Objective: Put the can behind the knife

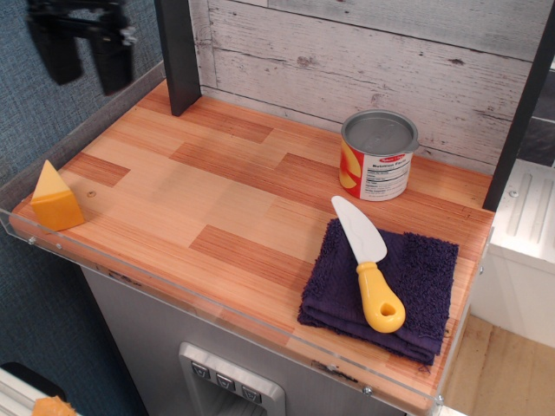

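- Tabletop (217, 208): rectangular surface of striped reddish and pale wood planks, edged with clear plastic, backed by a whitewashed plank wall.
- Cloth (416, 295): folded dark purple towel, lying at the front right corner of the tabletop.
- Pincer (82, 48): black, blurred, hanging high at the upper left beyond the tabletop's left edge; its two fingers point down and stand apart, with nothing between them.
- Can (377, 156): short cylindrical tin with grey metal lid and red, yellow and white paper label, standing upright near the back wall, just behind the knife's tip and apart from it.
- Knife (368, 260): small toy with broad white plastic blade and chunky yellow handle, lying on the cloth, blade tip over the bare wood toward the can.
- Cheese wedge (56, 198): yellow-orange block at the left front edge, well apart from the rest.
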Motion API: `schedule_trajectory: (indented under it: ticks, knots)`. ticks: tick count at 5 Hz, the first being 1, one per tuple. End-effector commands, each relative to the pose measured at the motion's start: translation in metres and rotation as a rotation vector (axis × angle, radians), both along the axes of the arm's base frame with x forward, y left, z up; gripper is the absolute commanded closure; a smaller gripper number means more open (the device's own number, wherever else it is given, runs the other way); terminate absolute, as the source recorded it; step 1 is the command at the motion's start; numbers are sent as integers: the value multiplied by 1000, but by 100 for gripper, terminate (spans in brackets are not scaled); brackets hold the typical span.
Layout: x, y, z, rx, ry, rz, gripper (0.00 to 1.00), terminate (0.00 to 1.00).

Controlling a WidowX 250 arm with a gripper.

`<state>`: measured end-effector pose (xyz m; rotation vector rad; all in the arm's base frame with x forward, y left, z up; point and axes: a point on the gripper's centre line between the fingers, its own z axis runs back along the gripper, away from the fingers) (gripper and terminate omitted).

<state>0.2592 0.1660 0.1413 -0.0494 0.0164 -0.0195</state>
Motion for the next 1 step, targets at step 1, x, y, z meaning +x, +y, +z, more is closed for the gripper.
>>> schedule_trajectory:
  ticks: [1]
  knots:
    - [-9,14,22,28,-44,-1,0,100]
